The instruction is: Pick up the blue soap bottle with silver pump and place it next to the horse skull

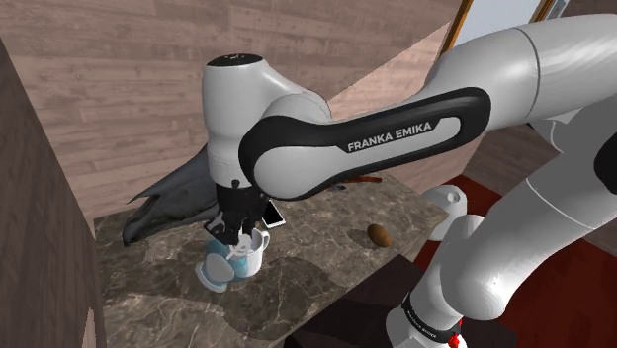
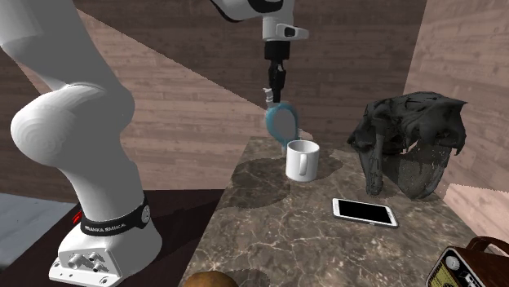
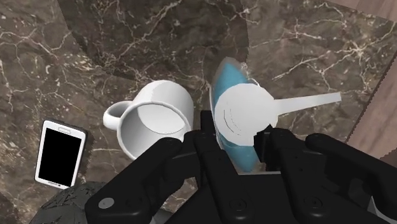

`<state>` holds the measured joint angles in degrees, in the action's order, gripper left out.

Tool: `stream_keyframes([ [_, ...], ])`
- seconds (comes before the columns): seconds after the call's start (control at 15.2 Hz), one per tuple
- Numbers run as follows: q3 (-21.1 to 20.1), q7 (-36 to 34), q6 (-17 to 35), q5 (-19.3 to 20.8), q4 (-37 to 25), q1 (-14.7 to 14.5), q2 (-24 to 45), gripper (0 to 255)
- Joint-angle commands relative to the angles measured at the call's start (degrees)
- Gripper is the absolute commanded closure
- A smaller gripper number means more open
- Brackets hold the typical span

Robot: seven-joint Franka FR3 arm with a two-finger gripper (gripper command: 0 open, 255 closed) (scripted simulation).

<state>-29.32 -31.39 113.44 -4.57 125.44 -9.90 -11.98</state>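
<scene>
My black gripper (image 2: 277,91) points straight down and is shut on the blue soap bottle (image 2: 281,122), clasping it just below its pale pump head (image 3: 242,114). The bottle (image 1: 215,269) hangs tilted beside a white mug (image 2: 302,159) and looks slightly off the marble top. In the wrist view the fingers (image 3: 207,130) press both sides of the blue body (image 3: 226,79), and the gripper (image 3: 238,137) sits over it. The dark grey horse skull (image 2: 412,134) stands at the second exterior view's right, past the mug; in the shoulder view the skull (image 1: 173,203) lies behind the gripper (image 1: 232,225).
A white phone with a black screen (image 2: 365,212) lies flat between the mug and the skull. A brown rounded object (image 1: 378,234) rests near the marble tabletop's (image 2: 277,236) edge. A brown radio-like box (image 2: 469,265) sits at the near corner. Wooden walls close the back and sides.
</scene>
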Motion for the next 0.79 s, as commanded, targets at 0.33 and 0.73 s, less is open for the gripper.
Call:
stream_keyframes([
  [0.33,-0.32,-0.33,2.73,0.3,1.89,-0.01,0.86,255],
  [0.73,-0.32,-0.35,2.73,0.3,1.87,-0.01,0.87,0],
])
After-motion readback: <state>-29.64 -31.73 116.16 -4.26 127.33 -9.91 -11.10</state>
